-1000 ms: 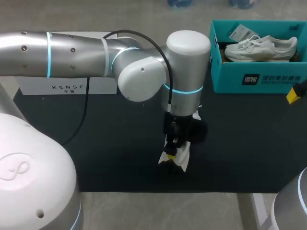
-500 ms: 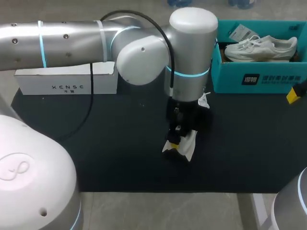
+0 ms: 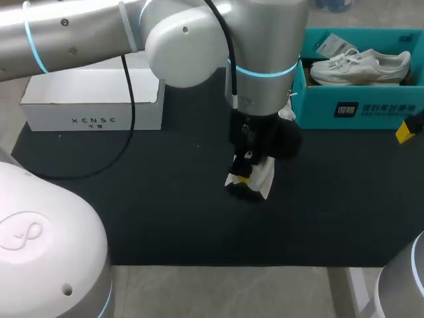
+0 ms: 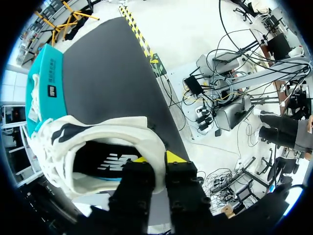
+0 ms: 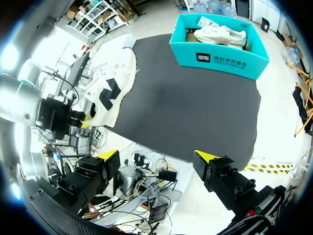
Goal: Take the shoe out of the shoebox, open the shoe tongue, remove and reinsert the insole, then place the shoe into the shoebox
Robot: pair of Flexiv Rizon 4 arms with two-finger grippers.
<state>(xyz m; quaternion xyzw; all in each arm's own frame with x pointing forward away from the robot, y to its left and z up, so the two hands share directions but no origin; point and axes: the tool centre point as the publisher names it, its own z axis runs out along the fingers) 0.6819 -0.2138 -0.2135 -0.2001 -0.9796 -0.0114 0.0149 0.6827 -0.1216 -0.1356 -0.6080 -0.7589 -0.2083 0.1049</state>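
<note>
A white shoe (image 3: pixel 260 181) with black markings hangs over the black mat (image 3: pixel 165 199), heel up, toe towards the teal shoebox (image 3: pixel 358 109). My left gripper (image 3: pixel 243 173) is shut on its heel collar. In the left wrist view both yellow tips pinch that collar (image 4: pixel 155 159), with the shoe's dark opening (image 4: pixel 100 164) beside them. A second white shoe (image 3: pixel 361 66) lies in the shoebox. My right gripper (image 5: pixel 159 155) stands open and empty over the mat's front edge; the held shoe (image 5: pixel 110 88) and the shoebox (image 5: pixel 220 54) lie ahead of it. One of its yellow fingertips (image 3: pixel 405 130) shows in the head view.
A white carton (image 3: pixel 93 106) stands at the mat's back left. My left arm (image 3: pixel 199 46) spans the back of the table above it. Bare mat lies in front and to the left of the held shoe.
My left arm has lifted the shoe almost straight up. The right gripper has stayed put.
</note>
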